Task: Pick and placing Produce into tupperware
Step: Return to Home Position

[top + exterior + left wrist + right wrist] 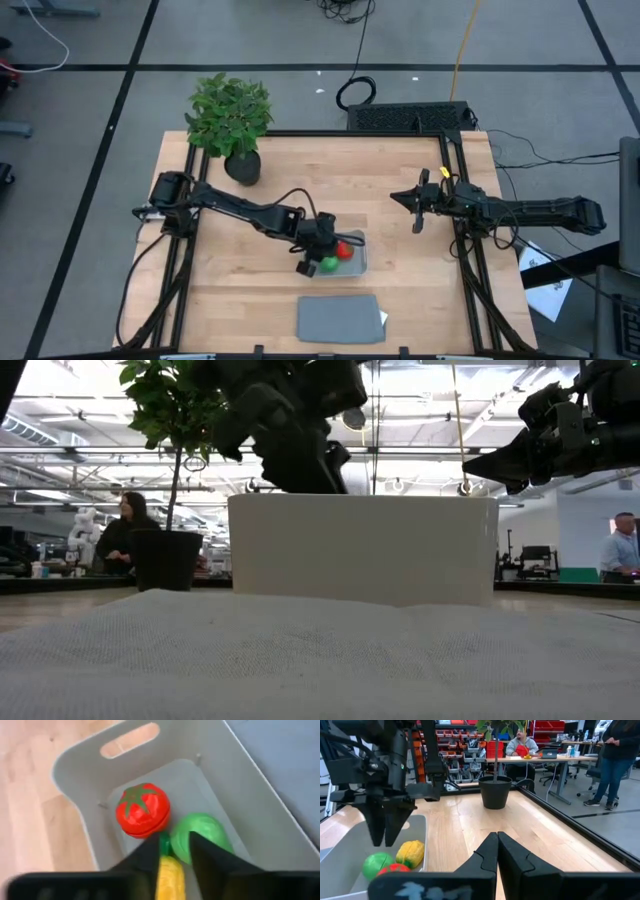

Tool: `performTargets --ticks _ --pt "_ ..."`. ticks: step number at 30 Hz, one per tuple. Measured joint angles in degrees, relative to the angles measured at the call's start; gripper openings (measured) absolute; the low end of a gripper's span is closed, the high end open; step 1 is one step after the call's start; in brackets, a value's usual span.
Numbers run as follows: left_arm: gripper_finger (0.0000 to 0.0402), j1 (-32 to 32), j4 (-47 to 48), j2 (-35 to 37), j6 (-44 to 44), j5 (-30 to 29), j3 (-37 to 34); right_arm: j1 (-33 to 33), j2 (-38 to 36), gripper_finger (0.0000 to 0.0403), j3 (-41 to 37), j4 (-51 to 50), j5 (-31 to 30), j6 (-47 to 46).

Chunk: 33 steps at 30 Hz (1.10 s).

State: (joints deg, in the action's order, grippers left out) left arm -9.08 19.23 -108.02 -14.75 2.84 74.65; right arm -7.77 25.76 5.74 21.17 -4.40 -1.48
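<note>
**While the left gripper hangs over it, the tupperware holds all three pieces**

Since nothing of the produce lies loose on the table [230,300], what is left to weigh is how the filled tray and its load would handle. A potted plant [232,120] stands at the back corner on the left arm's side. The tupperware [362,258] sits a little past the table's middle, toward the long edge away from the plant. The flat grey cloth [340,318] lies apart from it, right at that edge.

The tray looks light and fairly stiff, with thin walls that may flex. A slot handle [130,740] cut in one wall seems the best place to take hold.

The left gripper [385,840] hangs above the tray, its fingers pointing down and narrowly parted, holding nothing. The right gripper [496,837] waits over the table near the right edge, fingers pressed together and empty.

Inside the tray, the yellow piece [170,877], the red piece [143,810] and the green piece [202,835] crowd together, apparently touching. They look like hard, smooth, light plastic. The two round ones would probably slip or roll, so a grip across the widest part should suit them best.
</note>
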Motion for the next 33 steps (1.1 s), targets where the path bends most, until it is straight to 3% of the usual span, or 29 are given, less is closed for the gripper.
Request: performTargets --ticks 3,5,20,27,33 --pt "0.0035 0.0 1.1 1.2 -1.4 -1.9 0.0 0.0 0.0 0.0000 0.0 0.0 0.0 0.0" --pt "0.0010 0.0 1.7 2.6 -2.3 -3.5 0.0 0.0 0.0 0.0000 0.0 0.0 0.0 0.0" --pt "0.0002 0.0 7.6 22.4 -5.8 -15.9 -1.3 0.0 -1.7 0.0000 0.0 4.2 0.2 -0.4" --pt "0.0001 -0.3 4.6 33.8 -4.2 -19.9 -10.0 0.0 -4.8 0.0000 0.0 3.2 0.1 -0.4" --pt "0.0001 -1.1 -8.1 45.3 -4.1 -22.5 -21.5 0.0 -7.1 0.0000 0.0 2.6 2.1 -0.4"
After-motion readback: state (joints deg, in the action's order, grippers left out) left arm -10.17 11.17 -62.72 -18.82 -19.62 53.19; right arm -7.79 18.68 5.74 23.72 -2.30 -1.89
